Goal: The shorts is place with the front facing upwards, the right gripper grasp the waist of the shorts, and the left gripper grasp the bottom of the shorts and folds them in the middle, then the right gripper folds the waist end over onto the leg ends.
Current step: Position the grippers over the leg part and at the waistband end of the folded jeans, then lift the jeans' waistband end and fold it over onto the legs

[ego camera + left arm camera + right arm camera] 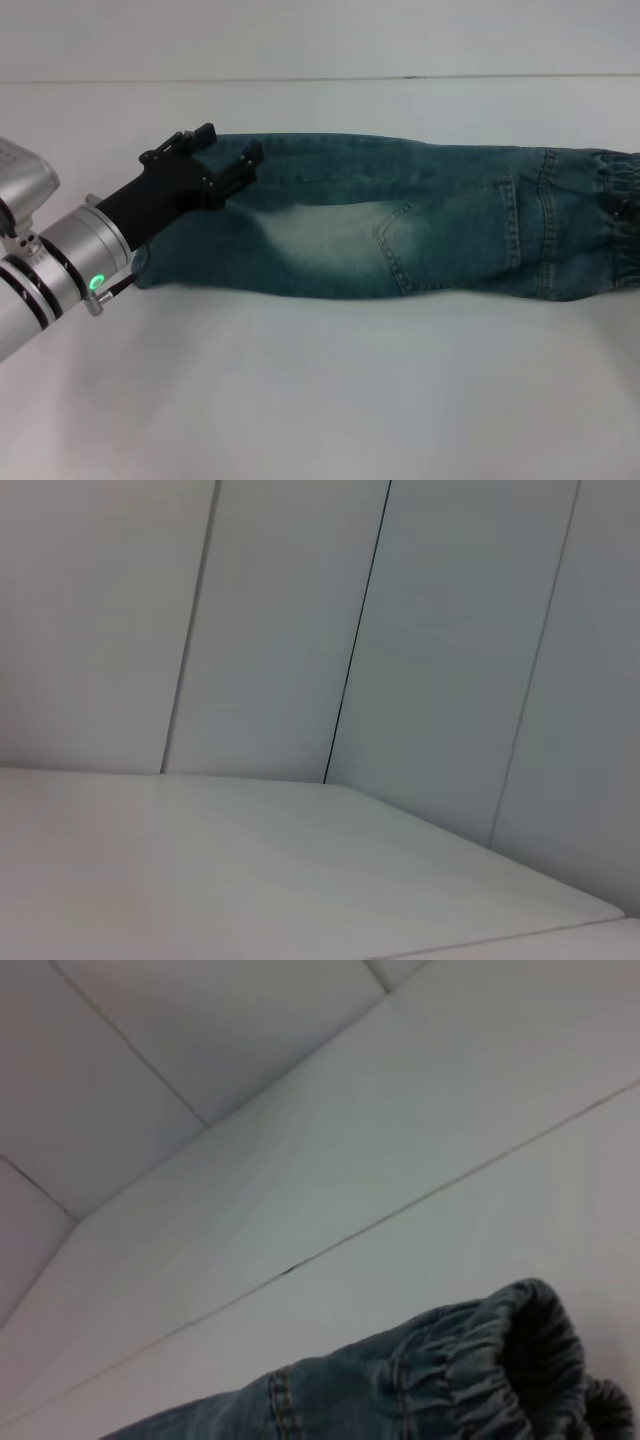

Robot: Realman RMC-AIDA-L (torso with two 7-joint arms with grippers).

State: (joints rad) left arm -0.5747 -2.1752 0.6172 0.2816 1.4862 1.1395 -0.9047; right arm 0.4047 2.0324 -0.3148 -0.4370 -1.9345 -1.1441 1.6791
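Note:
The shorts [400, 225] lie folded lengthwise in a long strip across the table, with a pale faded patch near the middle. Their gathered elastic waist [618, 225] is at the far right edge of the head view and shows close up in the right wrist view [470, 1380]. The bottom of the shorts [165, 265] is at the left. My left gripper [235, 143] hovers over that leg end with its fingers apart and nothing between them. Only a dark sliver of my right gripper [628, 210] shows at the waist.
The white table [320, 400] stretches wide in front of the shorts. A pale panelled wall [400, 630] rises behind the table's far edge.

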